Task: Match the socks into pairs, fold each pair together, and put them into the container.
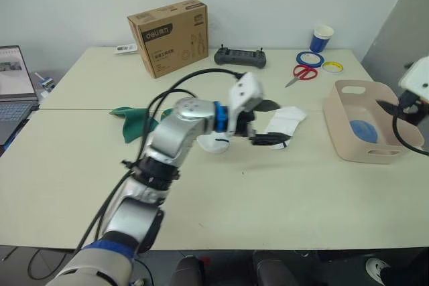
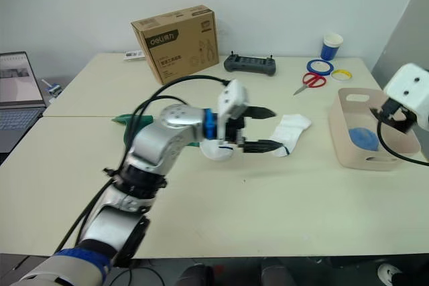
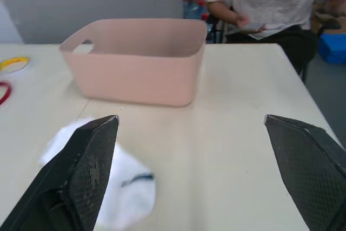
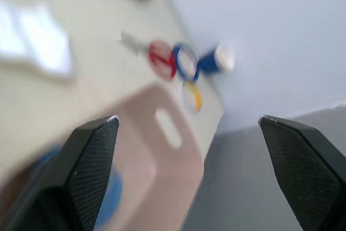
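1. The left gripper (image 2: 261,128) hovers near the middle of the table (image 2: 281,199). Its two black fingers are spread wide apart with nothing between them, one finger above the other in the head views.
2. A white sock (image 2: 289,132) lies flat on the table just right of the left gripper, well below the lower fingertip; a small dark mark shows near its near end.
3. A second white sock (image 2: 218,150) lies bunched under the left wrist, partly hidden by the arm.
4. A dark green sock (image 1: 137,122) lies on the left side of the table, behind the left forearm.
5. The container (image 1: 362,128), a pale pinkish tub with handle slots, stands at the right edge of the table. A light blue sock (image 1: 362,130) lies on its floor.
6. The right gripper (image 4: 189,171) hangs over the far right side of the container; its fingers stand wide apart and hold nothing.
7. At the far side of the table stand a brown cardboard box (image 1: 169,35), a black controller (image 1: 240,57), red scissors (image 1: 301,74), rolls of tape (image 1: 310,57) and a blue cup (image 1: 322,37).
8. A laptop (image 1: 15,84) sits at the far left.
9. The left wrist view shows a person (image 3: 265,4) in a white shirt beyond the table.
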Controlling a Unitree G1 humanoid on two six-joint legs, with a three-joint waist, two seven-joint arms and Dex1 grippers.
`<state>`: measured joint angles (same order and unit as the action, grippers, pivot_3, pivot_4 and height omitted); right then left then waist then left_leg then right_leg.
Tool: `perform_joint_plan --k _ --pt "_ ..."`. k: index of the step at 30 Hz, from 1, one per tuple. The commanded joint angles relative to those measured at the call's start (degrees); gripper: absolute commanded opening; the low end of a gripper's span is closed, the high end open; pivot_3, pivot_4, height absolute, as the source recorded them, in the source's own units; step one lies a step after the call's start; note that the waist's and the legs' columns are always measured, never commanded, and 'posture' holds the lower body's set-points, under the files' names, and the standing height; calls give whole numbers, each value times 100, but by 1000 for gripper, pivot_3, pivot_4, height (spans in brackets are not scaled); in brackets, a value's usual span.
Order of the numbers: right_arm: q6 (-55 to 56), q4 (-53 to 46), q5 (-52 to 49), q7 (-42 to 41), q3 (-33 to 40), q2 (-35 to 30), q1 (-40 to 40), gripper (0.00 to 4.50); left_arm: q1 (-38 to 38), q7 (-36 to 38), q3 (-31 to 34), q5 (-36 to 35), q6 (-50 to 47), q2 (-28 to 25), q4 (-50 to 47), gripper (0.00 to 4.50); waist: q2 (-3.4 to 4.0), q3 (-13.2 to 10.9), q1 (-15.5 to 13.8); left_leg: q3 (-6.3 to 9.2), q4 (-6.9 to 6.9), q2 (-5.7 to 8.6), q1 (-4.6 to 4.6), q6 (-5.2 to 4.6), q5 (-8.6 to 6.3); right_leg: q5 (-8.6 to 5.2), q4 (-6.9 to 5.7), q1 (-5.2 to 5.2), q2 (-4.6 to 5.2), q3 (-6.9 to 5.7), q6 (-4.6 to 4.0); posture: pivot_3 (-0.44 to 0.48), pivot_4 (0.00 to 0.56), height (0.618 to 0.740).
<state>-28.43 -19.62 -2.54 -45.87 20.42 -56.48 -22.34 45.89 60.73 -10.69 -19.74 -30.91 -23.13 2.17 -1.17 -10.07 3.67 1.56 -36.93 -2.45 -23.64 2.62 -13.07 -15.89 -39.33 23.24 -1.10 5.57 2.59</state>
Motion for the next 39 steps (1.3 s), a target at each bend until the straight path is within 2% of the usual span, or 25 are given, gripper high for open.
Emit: perform_joint_plan --k 1,5,9,14,18,23,32,39 --pt "-500 -1307 -649 452 230 810 363 4462 -554 172 454 -114 138 -594 -288 4500 -1 0 -17 5 0 -4 0 0 0 0 -2 -1 -3 -3 0 0 150 723" --pt "-941 -2326 -872 1145 -336 1988 1086 4462 -1491 180 844 -93 578 -1070 -319 4500 -1 0 -54 1 -3 -3 -2 0 0 -1 -9 2 0 -1 -2 0 150 723" --pt "-898 -2819 -688 1911 -1225 3087 2326 4462 -2630 -221 1383 -64 1073 -1155 -329 4500 -13 10 -117 0 -1 0 -12 -1 -1 0 9 2 13 -7 -8 0 150 723" --pt "-476 -2903 -293 2147 -2242 3287 3455 4462 -3685 -699 1869 39 1092 -1376 -590 4500 -23 13 -161 -9 -4 -1 -15 0 -1 -2 24 3 17 -3 -8 0 150 723" --pt "-197 -2801 -400 2014 -2348 3228 3852 4462 -4116 -920 2041 -78 1039 -1336 -907 4500 -26 14 -168 -11 -1 -8 -12 0 -2 -8 23 5 15 -5 -25 0 150 723" --pt "29 -2621 -474 1734 -2119 2909 3787 4462 -4369 -948 1918 -139 1117 -1236 -1130 4500 -34 19 -171 -13 -1 -7 -11 0 -2 -7 25 4 15 -6 -22 0 150 723" --pt "-248 -2336 -377 1707 -2323 2711 3051 4462 -3566 -471 1447 -109 1441 -1069 -601 4500 -38 21 -166 -11 0 -7 -11 -1 -3 -4 25 3 6 -7 -21 0 150 723" --pt "-105 -1042 83 1996 -2716 2901 1910 4462 -3451 194 1214 -644 1213 -1287 -1650 4500 -41 20 -141 -10 0 -9 -10 -1 -2 -2 23 3 5 -7 -23 0 150 723"
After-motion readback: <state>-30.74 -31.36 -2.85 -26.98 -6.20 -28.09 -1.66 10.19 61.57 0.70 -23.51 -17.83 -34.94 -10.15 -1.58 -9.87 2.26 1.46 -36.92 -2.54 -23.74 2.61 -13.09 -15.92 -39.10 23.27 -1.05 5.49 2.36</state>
